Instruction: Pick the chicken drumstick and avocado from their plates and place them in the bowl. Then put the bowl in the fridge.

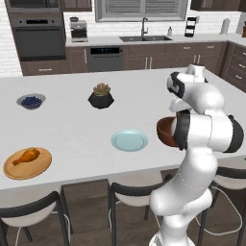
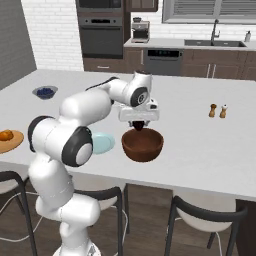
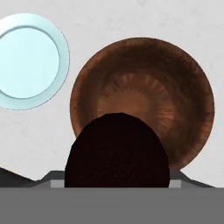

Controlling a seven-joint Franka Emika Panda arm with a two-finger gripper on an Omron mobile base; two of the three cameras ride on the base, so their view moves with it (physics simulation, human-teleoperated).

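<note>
On the white bench (image 1: 72, 129), left to right: the chicken drumstick (image 1: 26, 155) lies on the orange wooden plate (image 1: 41, 169), the pale blue plate (image 1: 129, 141) sits bare, and the reddish-brown bowl (image 2: 143, 145) stands just beside it. The pincer (image 2: 138, 124) hangs over the bowl, grasping the dark avocado (image 3: 117, 151). In the hand view the fruit sits over the bowl's near rim. The release looks best made after centring over the hollow and lowering, so the avocado does not bounce out. The drumstick appears next; the fridge step seems far off.
</note>
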